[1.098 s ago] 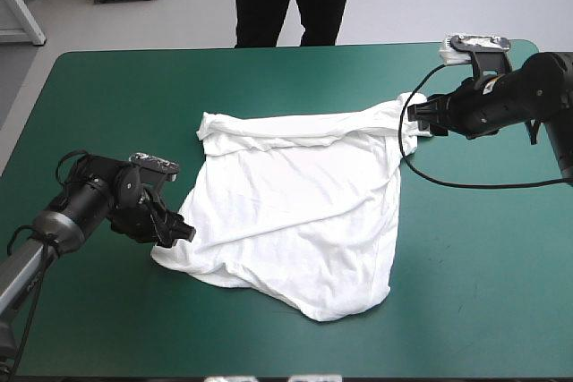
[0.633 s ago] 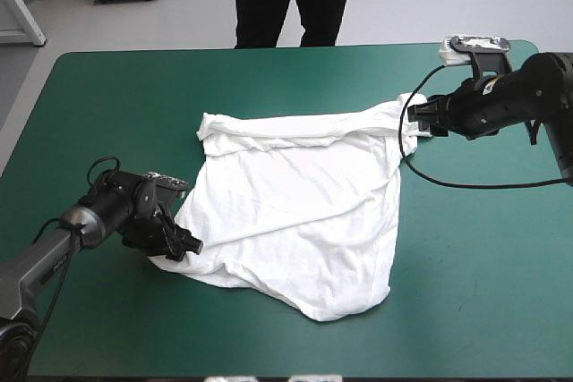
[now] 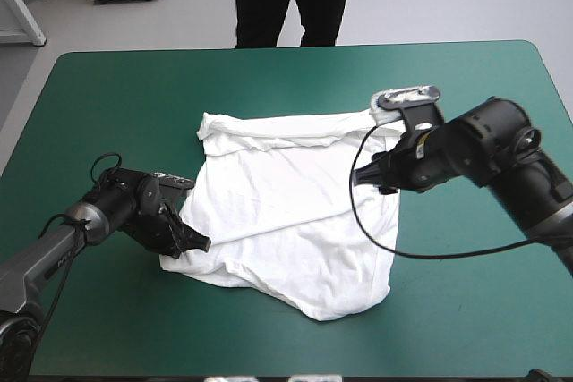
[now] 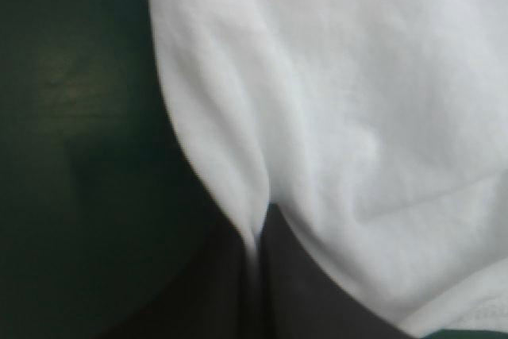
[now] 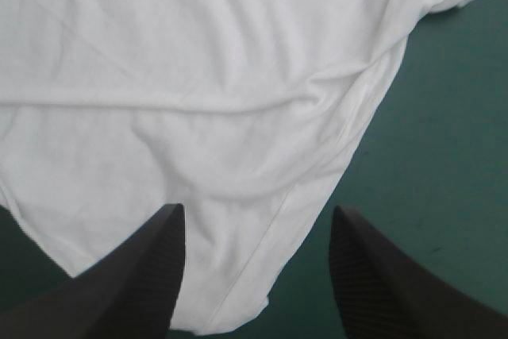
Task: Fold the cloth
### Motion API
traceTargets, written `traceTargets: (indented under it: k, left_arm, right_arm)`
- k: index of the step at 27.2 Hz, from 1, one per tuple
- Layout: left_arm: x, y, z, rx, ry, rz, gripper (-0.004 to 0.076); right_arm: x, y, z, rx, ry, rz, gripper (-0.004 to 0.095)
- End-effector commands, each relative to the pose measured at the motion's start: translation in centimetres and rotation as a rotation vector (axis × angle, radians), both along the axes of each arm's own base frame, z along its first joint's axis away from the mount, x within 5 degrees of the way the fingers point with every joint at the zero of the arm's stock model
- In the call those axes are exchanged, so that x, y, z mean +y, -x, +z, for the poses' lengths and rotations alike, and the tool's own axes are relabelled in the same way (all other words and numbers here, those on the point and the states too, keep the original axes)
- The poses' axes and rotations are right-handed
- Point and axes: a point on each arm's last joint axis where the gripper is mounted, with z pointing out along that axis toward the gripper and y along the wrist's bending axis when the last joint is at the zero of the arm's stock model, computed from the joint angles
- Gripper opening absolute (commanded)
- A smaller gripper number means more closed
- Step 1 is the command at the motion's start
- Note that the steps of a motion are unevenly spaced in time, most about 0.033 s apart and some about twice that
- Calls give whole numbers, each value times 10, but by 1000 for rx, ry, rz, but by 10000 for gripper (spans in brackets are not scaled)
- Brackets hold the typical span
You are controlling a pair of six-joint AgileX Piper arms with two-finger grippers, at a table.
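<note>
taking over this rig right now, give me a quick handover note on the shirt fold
Left gripper: shut on the T-shirt at its near-left corner.
Right gripper: open over the shirt's right edge, holding nothing.
T-shirt: spread mostly flat mid-table on the teal-green cover, wrinkled, far edge rolled.
Done: spreading. Left: every fold.

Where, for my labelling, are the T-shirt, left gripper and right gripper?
T-shirt (image 3: pixel 295 212), high view, middle of the cloth.
left gripper (image 4: pixel 258 228), left wrist view, between shut fingertips.
right gripper (image 5: pixel 258 213), right wrist view, between open fingertips.
</note>
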Motion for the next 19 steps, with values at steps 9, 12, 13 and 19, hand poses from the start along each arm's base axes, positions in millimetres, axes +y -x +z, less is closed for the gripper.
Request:
traceTargets:
  k: [9, 12, 13, 19]
  left_arm:
    - [5, -2, 1, -32, -56, -52, -3]
    - [5, -2, 1, -28, -59, -70, -3]
    - [5, -2, 1, -28, -58, -72, -3]
    - [4, -3, 1, -40, -53, -73, -3]
  right_arm:
    - [37, 63, -50, 157, 13, -108, 515]
    - [35, 67, -66, 222, 14, -186, 515]
    - [32, 69, -72, 240, 24, -212, 515]
    - [27, 73, -97, 277, 70, -233, 515]
